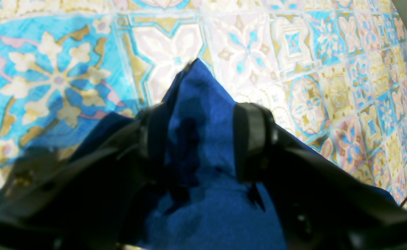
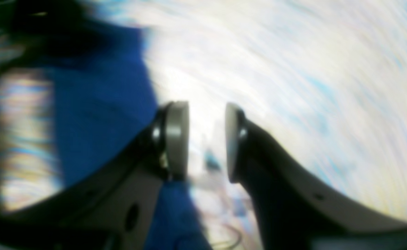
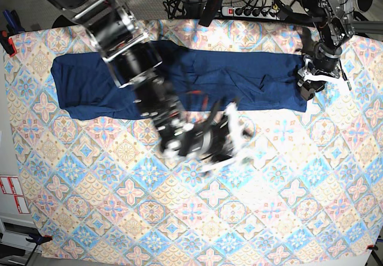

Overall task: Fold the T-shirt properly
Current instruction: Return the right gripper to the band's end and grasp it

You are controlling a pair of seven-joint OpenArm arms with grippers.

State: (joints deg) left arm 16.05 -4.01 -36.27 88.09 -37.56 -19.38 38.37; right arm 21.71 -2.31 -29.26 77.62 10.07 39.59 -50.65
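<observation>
T-shirt [image 3: 179,77] stretched as long dark-blue band across far part of patterned tablecloth [image 3: 179,218]. Left gripper [image 1: 203,137] at shirt's end, jaws partly open yet pinching bunched blue fabric between pads. Right gripper [image 2: 207,139] just off shirt's near edge, around mid-length, blurred; jaws parted, nothing between them, blue cloth beside one finger [image 2: 177,139].
</observation>
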